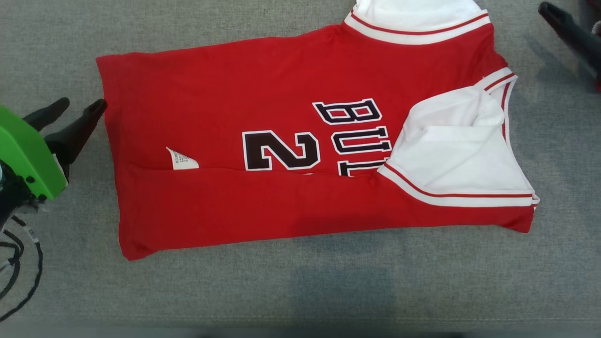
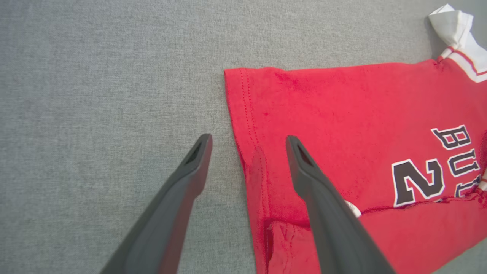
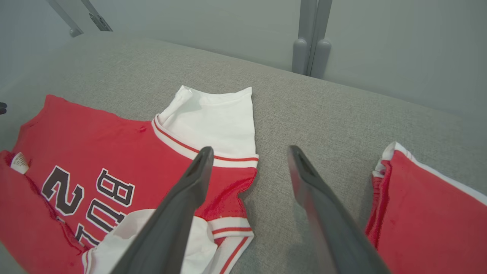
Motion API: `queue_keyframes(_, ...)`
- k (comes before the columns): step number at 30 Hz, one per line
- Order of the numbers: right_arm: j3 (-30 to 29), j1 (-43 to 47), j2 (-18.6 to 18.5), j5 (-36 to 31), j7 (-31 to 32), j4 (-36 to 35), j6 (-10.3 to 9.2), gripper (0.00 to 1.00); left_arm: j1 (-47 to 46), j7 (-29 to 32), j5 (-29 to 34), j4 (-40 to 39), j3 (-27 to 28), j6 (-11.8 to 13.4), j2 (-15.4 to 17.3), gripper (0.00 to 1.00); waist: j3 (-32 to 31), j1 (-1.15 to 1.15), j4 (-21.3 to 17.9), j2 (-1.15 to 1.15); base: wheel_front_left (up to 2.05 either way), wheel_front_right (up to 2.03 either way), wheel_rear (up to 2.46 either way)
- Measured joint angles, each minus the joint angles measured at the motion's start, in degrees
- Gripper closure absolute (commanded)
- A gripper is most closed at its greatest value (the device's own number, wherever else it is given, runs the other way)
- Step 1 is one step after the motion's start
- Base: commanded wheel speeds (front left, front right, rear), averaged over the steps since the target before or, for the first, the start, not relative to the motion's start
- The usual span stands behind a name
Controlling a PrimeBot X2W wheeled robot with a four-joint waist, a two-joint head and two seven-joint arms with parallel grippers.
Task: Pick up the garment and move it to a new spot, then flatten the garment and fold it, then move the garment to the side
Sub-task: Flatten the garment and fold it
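The garment (image 1: 235,94) is a red jersey with white sleeves and dark lettering, lying sideways on the grey fabric surface (image 1: 300,291). Its near long edge is folded up over the body, and a white label (image 1: 182,160) peeks out at the fold. My left gripper (image 1: 82,103) is open just left of the hem. In the left wrist view the left gripper (image 2: 248,140) straddles the hem of the garment (image 2: 342,114) with nothing held. My right gripper (image 3: 250,149) is open above the bare grey surface to the right of the garment. One of its fingers (image 1: 563,26) shows at the top right.
A second red cloth with white trim (image 3: 418,213) lies right of the right gripper. Grey metal posts (image 3: 312,49) and a pale wall stand behind the surface's far edge. Black cables (image 1: 19,263) hang at the lower left.
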Motion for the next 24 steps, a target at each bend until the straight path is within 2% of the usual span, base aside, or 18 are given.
queue_keyframes(5,0.97,-10.17,1.22,0.67,7.09,-0.94,-0.51,0.00,-7.67,6.53,1.78,0.96,-3.94,1.31,1.56,0.00,3.72,0.00,0.55,0.00,0.00,0.00,0.00)
queue_keyframes(12,4.69,-19.69,4.19,-2.61,13.79,1.63,-0.49,0.00,-16.83,9.59,6.32,5.27,-6.05,2.32,1.47,0.00,8.15,0.00,1.16,0.00,0.00,0.00,0.00)
queue_keyframes(13,5.12,-20.67,4.80,-2.74,14.36,2.18,-0.48,0.04,-17.66,10.02,6.84,5.91,-6.49,2.32,1.37,0.00,8.64,0.00,1.18,0.00,0.00,0.00,0.00)
queue_keyframes(15,6.15,-22.32,5.67,-3.33,15.75,3.31,-0.43,0.13,-18.83,10.58,7.02,7.09,-6.94,2.31,0.45,0.00,9.45,0.00,1.15,0.00,0.00,0.00,0.00)
queue_keyframes(16,6.43,-22.98,6.11,-3.60,16.18,4.10,-0.43,0.08,-19.46,10.68,7.01,7.62,-7.01,2.31,-0.26,0.00,9.78,0.00,1.13,0.00,0.00,0.00,0.00)
queue_keyframes(18,7.26,-23.98,6.56,-4.70,17.01,5.57,-0.42,0.05,-21.19,10.91,6.97,8.26,-7.32,2.31,-1.32,0.00,10.24,0.01,1.05,0.00,0.00,0.00,0.00)
queue_keyframes(20,7.75,-24.74,6.98,-5.21,17.80,6.97,-0.42,0.09,-22.79,11.02,6.98,9.14,-8.10,2.27,-1.89,0.00,10.45,0.00,0.98,0.00,0.00,0.00,0.00)
queue_keyframes(22,8.03,-25.46,7.84,-5.28,18.27,8.21,-0.41,0.07,-23.77,11.36,6.99,9.72,-8.42,2.21,-2.64,0.00,10.50,0.00,0.99,0.00,0.00,0.00,0.00)
queue_keyframes(23,8.22,-25.84,8.25,-5.32,18.33,8.78,-0.41,0.07,-24.25,11.57,6.84,10.16,-8.69,2.12,-3.00,0.01,10.49,0.00,1.01,0.00,0.00,0.00,0.00)
queue_keyframes(24,8.38,-26.21,8.47,-5.71,18.31,9.58,-0.41,0.07,-24.71,12.04,6.59,10.84,-9.21,1.58,-3.52,0.08,10.43,0.00,1.07,0.00,0.00,0.00,0.00)
